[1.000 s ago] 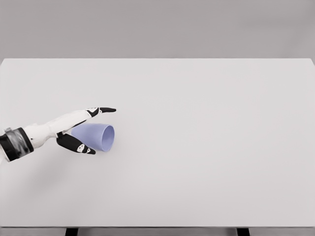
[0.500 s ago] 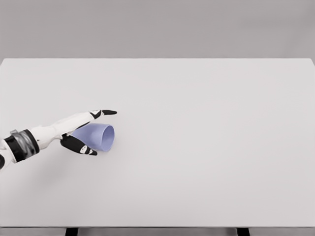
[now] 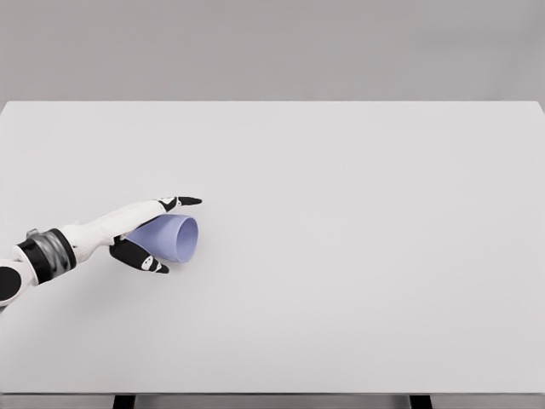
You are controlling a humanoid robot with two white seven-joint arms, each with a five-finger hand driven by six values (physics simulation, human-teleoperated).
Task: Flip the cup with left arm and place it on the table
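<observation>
A: Head view: where is the cup (image 3: 168, 238)?

B: On its side on the white counter (image 3: 358, 256), toward the counter's left part, its open mouth facing right.

A: And the left hand (image 3: 136, 232)?

B: It comes in from the cup's left. The fingers (image 3: 180, 202) lie along the cup's far side, the thumb on its near side, wrapped around the body. Whether they press tight, I cannot tell.
</observation>
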